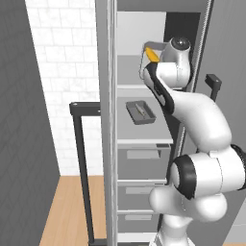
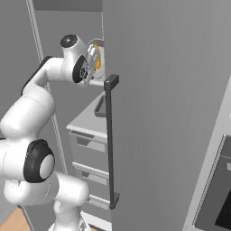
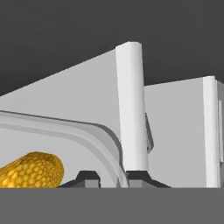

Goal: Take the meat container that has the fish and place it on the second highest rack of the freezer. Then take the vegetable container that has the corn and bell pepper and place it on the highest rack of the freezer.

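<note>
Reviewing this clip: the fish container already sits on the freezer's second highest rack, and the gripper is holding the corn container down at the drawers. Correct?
Not quite. The gripper holds the corn container up at the highest rack, above the fish container, not at the drawers. The left base view shows it.

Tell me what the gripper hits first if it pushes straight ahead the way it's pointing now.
Probably the freezer's pale inner wall: in the hand view the gripper, fingers clamped on the vegetable container's rim, faces that wall. Depth is unclear.
</note>
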